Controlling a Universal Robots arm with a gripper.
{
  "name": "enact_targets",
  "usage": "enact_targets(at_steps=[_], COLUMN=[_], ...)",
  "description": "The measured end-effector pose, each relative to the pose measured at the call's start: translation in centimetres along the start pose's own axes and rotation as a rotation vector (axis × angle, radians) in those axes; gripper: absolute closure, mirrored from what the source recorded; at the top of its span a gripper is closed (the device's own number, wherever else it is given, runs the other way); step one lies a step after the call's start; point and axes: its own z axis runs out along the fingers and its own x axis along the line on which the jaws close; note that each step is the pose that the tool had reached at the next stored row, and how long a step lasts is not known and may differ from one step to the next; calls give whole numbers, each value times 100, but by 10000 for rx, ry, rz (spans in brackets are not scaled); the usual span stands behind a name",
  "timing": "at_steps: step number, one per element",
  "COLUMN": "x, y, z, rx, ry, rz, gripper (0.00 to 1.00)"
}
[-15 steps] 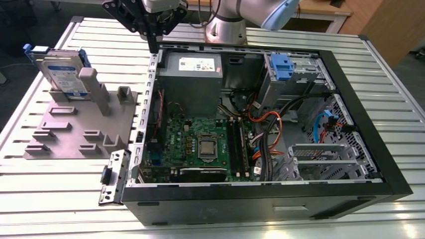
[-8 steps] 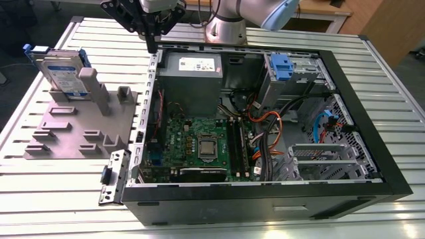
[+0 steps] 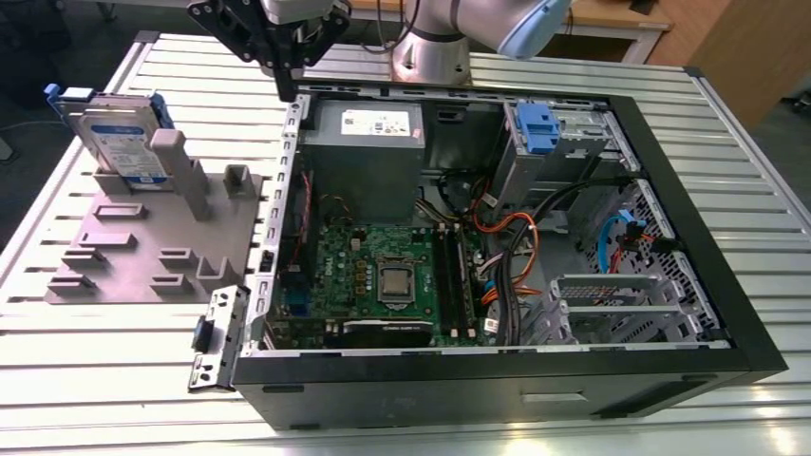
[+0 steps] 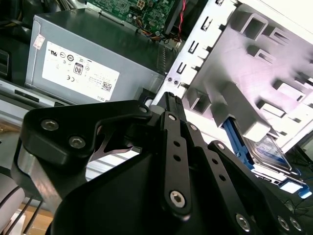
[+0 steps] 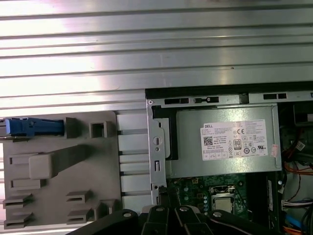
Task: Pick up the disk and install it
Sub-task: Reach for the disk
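Note:
The disk [image 3: 118, 140], silver with a white-and-blue label and a blue carrier bracket, stands on edge in a grey holder block [image 3: 146, 242] at the exterior view's left. From above, the first wrist view catches the disk's blue edge [image 5: 34, 127]; the second wrist view has the disk [image 4: 268, 151] behind the holder's posts. My black gripper [image 3: 289, 91] hangs over the far left corner of the open computer case [image 3: 709, 247], to the right of the disk and apart from it. Its fingers [image 4: 168, 100] lie together with nothing between them.
Inside the case a grey power supply box [image 3: 367, 142] with a white sticker lies just below the gripper. A blue clip on a silver drive cage [image 3: 538, 128] sits at the far right, with cables and the green mainboard [image 3: 380, 275] nearer. The table is ribbed metal.

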Motion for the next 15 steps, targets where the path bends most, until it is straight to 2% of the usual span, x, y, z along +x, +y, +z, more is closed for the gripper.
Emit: enact_targets(at_steps=[15], x=[43], y=[-3], z=[-1], rx=[0], ry=[0], rz=[0], gripper=[89])
